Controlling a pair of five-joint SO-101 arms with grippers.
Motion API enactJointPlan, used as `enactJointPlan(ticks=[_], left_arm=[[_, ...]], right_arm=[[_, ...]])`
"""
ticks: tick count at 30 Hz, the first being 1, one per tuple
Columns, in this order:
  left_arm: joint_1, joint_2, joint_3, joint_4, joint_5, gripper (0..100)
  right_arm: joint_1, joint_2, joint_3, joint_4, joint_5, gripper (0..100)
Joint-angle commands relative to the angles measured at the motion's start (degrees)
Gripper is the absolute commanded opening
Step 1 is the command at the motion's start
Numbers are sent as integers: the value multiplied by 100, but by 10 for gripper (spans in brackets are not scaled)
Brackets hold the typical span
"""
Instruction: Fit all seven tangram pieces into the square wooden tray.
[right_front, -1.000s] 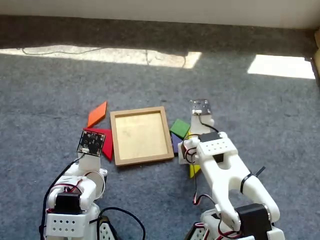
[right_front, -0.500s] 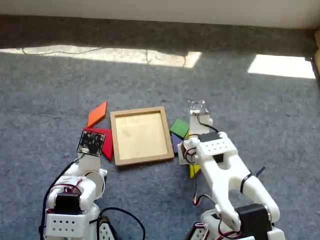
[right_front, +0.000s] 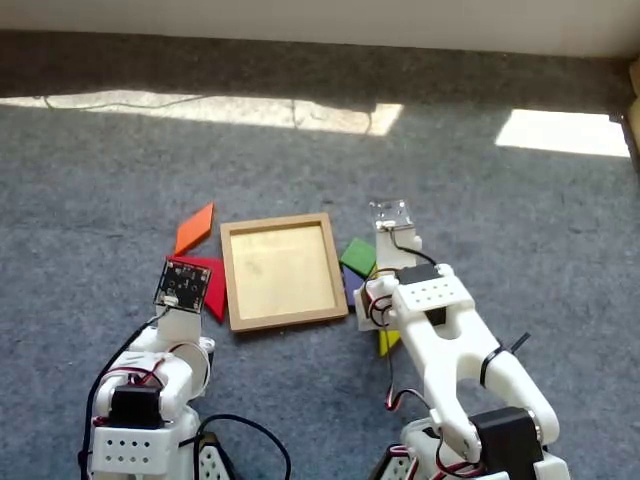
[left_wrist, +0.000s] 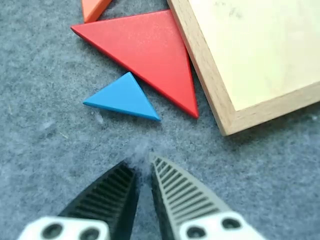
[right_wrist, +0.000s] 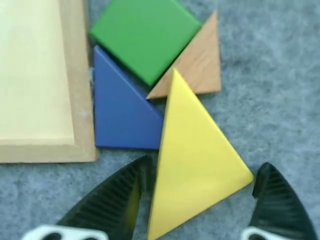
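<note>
The square wooden tray (right_front: 228, 280) lies with nothing in it between the two arms. Beside its rim (left_wrist: 210, 85) lie a big red triangle (left_wrist: 150, 50), a small light-blue triangle (left_wrist: 122, 97) and an orange piece (left_wrist: 92, 7). My left gripper (left_wrist: 142, 165) is shut on nothing, over bare carpet just short of the light-blue triangle. On the tray's other side (right_wrist: 75, 75) are a green square (right_wrist: 145, 35), a tan triangle (right_wrist: 197, 65), a dark blue triangle (right_wrist: 122, 115) and a yellow triangle (right_wrist: 192, 155). My right gripper (right_wrist: 205, 170) is open, one finger on either side of the yellow triangle.
Everything rests on grey carpet (right_front: 500, 220). Bright sun patches (right_front: 560, 132) fall across the far side, near a wall. Bare carpet lies beyond the tray and to both sides of the arms.
The right arm's wrist has shifted slightly toward the tray side in the high view. The left arm and the pieces are where they were.
</note>
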Motion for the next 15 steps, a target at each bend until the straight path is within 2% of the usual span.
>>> enactJointPlan(ticks=[1,7,15], left_arm=[[-31,-119,110,26,-44,7],[-31,-119,110,26,-44,7],[-31,-119,110,26,-44,7]], right_arm=[[-31,-259,-233,-48,70,317],[-22,-259,-224,-66,79,235],[-22,-330,-224,-48,79,228]])
